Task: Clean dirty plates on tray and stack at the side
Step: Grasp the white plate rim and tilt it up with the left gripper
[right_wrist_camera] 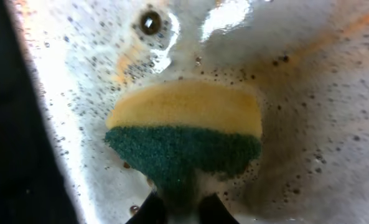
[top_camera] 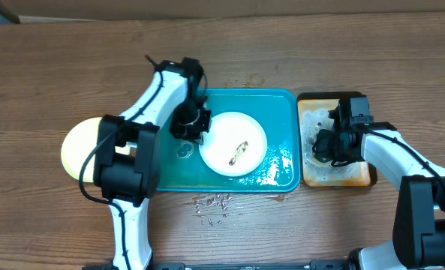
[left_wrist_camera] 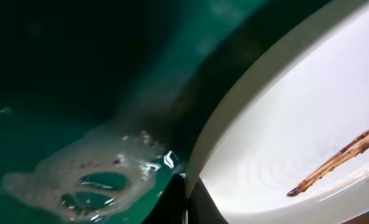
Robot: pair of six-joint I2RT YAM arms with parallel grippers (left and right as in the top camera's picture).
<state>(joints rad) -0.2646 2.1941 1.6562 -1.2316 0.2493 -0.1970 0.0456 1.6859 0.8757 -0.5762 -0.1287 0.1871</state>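
Observation:
A white plate (top_camera: 236,144) with a brown smear lies in the teal tray (top_camera: 282,105), right of centre. My left gripper (top_camera: 194,129) is shut on the plate's left rim. In the left wrist view the rim (left_wrist_camera: 246,106) runs down between the dark fingers (left_wrist_camera: 173,208), beside a foam patch (left_wrist_camera: 91,180) on the tray floor. A pale yellow-green plate (top_camera: 76,146) rests on the table at the left, partly under the left arm. My right gripper (top_camera: 323,144) is over the small tray, shut on the green side of a yellow-green sponge (right_wrist_camera: 184,130).
The small orange-brown tray (top_camera: 335,97) with soapy water sits right of the teal tray, touching it. Water drops (top_camera: 211,202) lie on the wooden table in front of the teal tray. Foam lies in the teal tray's front right corner (top_camera: 281,169).

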